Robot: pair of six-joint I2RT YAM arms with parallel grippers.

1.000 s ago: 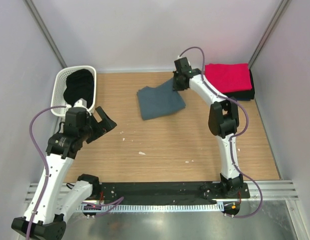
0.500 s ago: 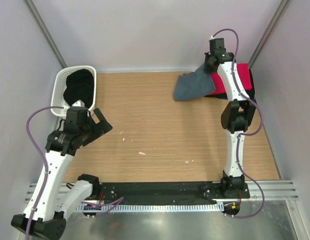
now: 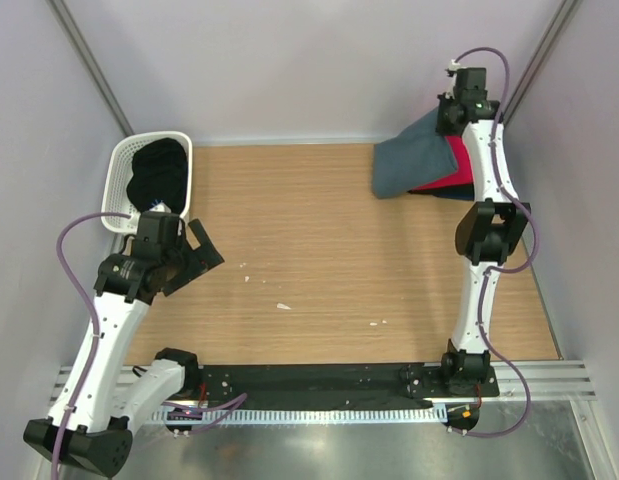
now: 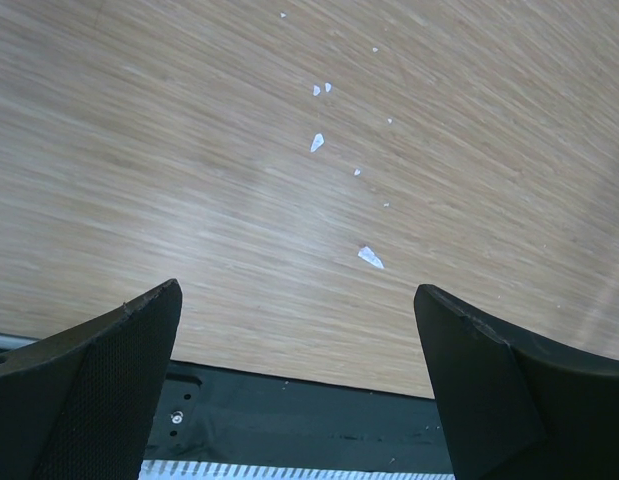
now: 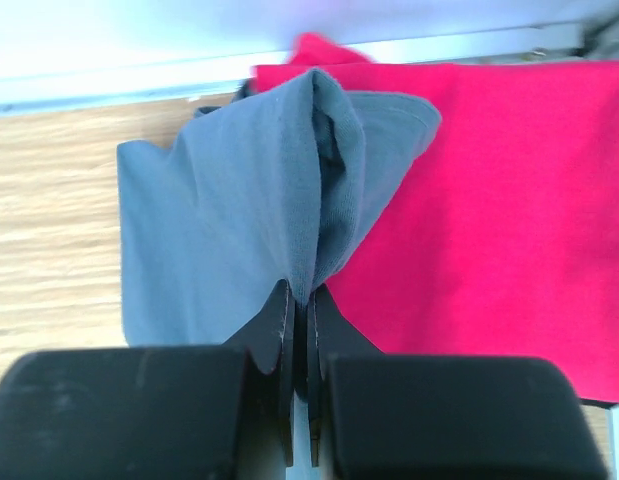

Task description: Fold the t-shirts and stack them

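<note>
The slate blue-grey t-shirt [image 3: 409,165] hangs folded from your right tool [image 3: 452,122] at the far right corner, lifted off the surface [image 3: 309,250]. Its lower edge trails over the left part of the bright red t-shirt [image 3: 447,181]. In the wrist view the tool [image 5: 299,300] is clamped tight on a pinched ridge of the grey cloth [image 5: 219,210], and the red shirt [image 5: 509,200] lies flat beneath and to the right of it.

The step in hand looks like setting the grey shirt on top of the red one. The grey bundle sits off-centre towards the left of the red, so carry it across until it hangs over the middle. Then lower slowly so the free edge touches first. Draw the tool along as you descend so the cloth lays out flat instead of collapsing into a heap. The pinch gathers the fabric into a peak, so expect a bump there. Let go only when the cloth rests on the pile, then lift straight up so you do not drag the fold open or shift the red layer.

Your left tool [image 3: 202,250] has its fingers spread wide and holds nothing. It hovers over bare wood, as its wrist view [image 4: 297,295] shows. It is beside the white basket [image 3: 117,170], where a black t-shirt [image 3: 159,175] lies unfolded.
</note>
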